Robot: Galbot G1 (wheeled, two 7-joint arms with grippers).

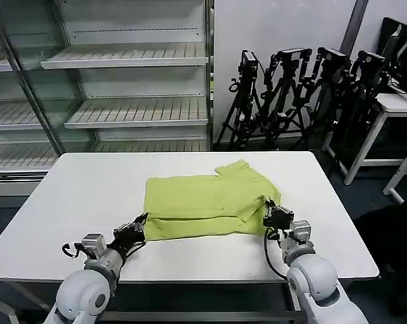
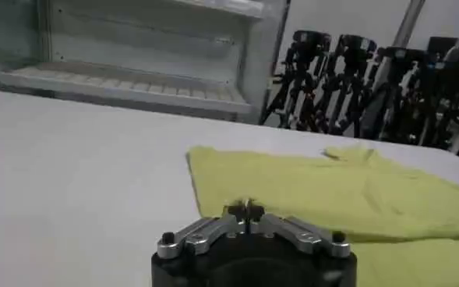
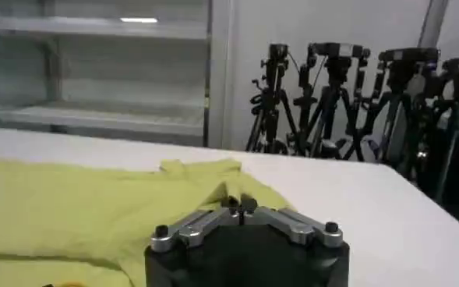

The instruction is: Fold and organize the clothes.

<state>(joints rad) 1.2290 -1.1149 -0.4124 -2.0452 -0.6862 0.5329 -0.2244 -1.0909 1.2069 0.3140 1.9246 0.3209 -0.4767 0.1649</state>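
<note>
The lime T-shirt lies partly folded in the middle of the white table, with a sleeve and the neck bunched at its far right. My left gripper is raised at the shirt's near-left corner. In the left wrist view its fingertips are pressed together on the edge of the shirt. My right gripper is at the near-right corner. In the right wrist view it is shut on a ridge of the shirt's fabric that rises to the tips.
Bare tabletop lies on both sides of the shirt and along the near edge. Behind the table stand white shelves and a row of black tripods. A white desk stands at the far right.
</note>
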